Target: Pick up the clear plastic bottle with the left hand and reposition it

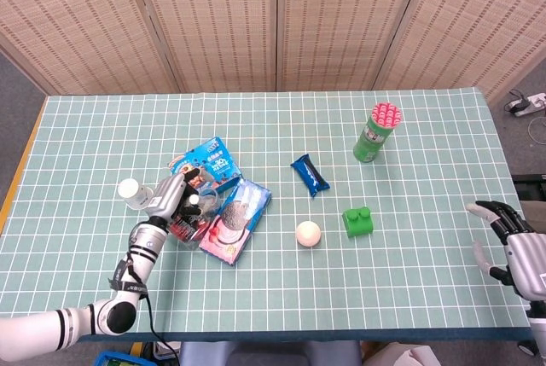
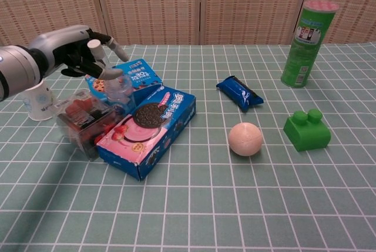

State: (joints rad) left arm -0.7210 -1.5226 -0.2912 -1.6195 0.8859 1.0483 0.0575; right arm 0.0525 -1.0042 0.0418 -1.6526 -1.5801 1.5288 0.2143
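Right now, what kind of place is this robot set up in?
Probably a lab or test room: a table under a green grid mat, folding woven screens behind it, and assorted snack boxes and toys laid out for practice.

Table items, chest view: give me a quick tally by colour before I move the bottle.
Blue: 3 - cookie box, Oreo box, snack packet
Green: 2 - chip can, building block
Clear: 3 - plastic bottle, plastic cup, container with red contents
White or cream: 2 - paper cup, ball
Total: 10
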